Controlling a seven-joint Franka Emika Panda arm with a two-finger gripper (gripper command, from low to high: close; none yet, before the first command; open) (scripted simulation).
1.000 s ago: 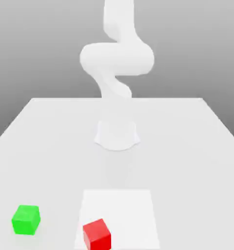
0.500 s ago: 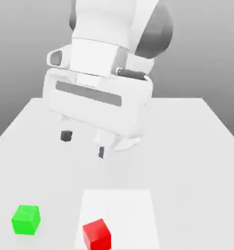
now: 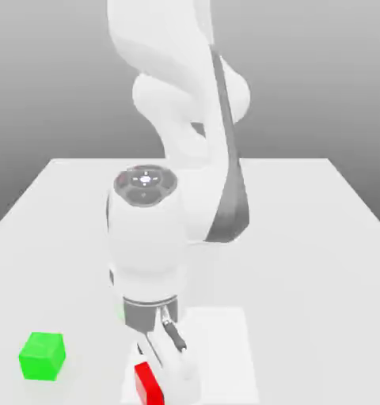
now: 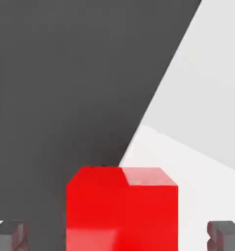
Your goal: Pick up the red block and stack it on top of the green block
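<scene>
- Red block [image 4: 122, 208] between the two dark fingertips [image 4: 9, 234], one to either side, a clear gap of floor showing on each side; no contact visible.
- Fingers apart, wider than the block, not clamped on anything.
- In the exterior view, red block [image 3: 147, 384] low on the table [image 3: 304, 237], on the paler square patch [image 3: 221, 348], partly covered by the white gripper [image 3: 173, 372] descended right over it.
- Green block [image 3: 42, 356] alone on the table, well apart from the red one, toward the exterior view's left, untouched.
- Arm [image 3: 177, 158] bent forward and down from the far side of the table, wrist housing pointing at the red block.
- Only a narrow red face of the block visible in the exterior view; the rest hidden behind the gripper body.
- Fingertips themselves hard to pick out in the exterior view, white parts blending with the white table.
- In the hand view, lower part of the red block and both fingertips cut off by the frame edge.
- Whether the block's base sits level with the fingertips: cannot tell.
</scene>
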